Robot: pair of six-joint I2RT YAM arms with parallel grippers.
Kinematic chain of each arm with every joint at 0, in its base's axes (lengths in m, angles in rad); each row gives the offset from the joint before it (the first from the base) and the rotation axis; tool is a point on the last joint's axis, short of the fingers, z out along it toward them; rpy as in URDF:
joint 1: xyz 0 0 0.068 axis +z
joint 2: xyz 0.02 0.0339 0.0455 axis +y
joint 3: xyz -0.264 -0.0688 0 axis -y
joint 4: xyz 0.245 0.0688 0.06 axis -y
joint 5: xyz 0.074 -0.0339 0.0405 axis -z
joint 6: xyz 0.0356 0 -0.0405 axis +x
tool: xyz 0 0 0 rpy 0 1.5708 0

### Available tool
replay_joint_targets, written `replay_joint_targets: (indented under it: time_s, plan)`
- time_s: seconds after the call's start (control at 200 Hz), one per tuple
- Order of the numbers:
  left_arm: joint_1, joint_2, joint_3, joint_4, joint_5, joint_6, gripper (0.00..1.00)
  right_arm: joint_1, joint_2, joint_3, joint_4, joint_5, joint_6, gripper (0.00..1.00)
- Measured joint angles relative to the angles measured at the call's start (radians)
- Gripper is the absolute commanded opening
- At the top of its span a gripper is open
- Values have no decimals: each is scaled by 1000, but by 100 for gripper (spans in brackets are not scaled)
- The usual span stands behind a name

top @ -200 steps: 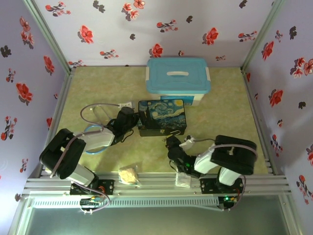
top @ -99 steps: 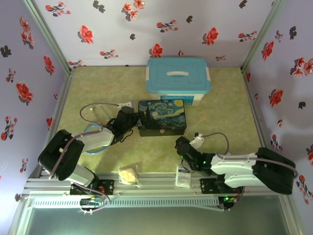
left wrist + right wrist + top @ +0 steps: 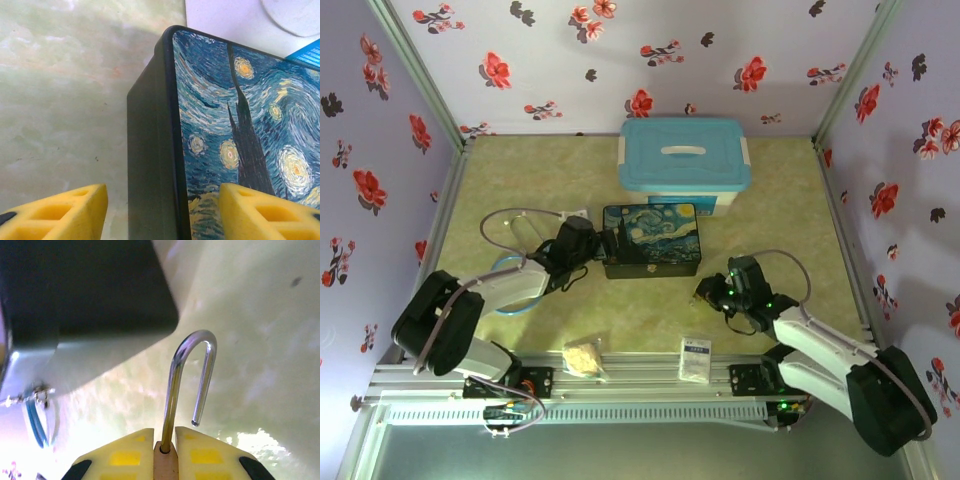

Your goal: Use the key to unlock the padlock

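The padlock [image 3: 165, 462] is a small brass body pinched between my right gripper's [image 3: 165, 434] yellow fingers. Its silver shackle [image 3: 193, 367] points away from the wrist, and one leg hangs free of the body, so it stands open. In the top view my right gripper [image 3: 706, 292] hovers over the mat just right of the painted box's front corner. My left gripper [image 3: 162, 200] is open, its two yellow fingers straddling the left edge of the painted box [image 3: 235, 130]. The key is out of view.
The painted box [image 3: 651, 238] lies mid-table, with a blue-lidded white container [image 3: 684, 165] behind it. A small white packet [image 3: 695, 357] and a clear bag of pale bits [image 3: 584, 357] rest at the front rail. A blue ring [image 3: 508, 287] lies under the left arm.
My right arm has swung out to the right and stretched, carrying its gripper and the padlock a little rightward from the box's front. The left arm has barely moved.
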Motion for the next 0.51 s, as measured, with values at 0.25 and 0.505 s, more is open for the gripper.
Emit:
replay_joint_targets:
  time_s: [0.25,0.505]
  plan:
    - [0,-32,14,-86,1,24,66,-63,96,95,-122,-198,-148,0]
    - [0,-60,14,-138,1,35,66,-70,188,101,-161,-259,-225,0]
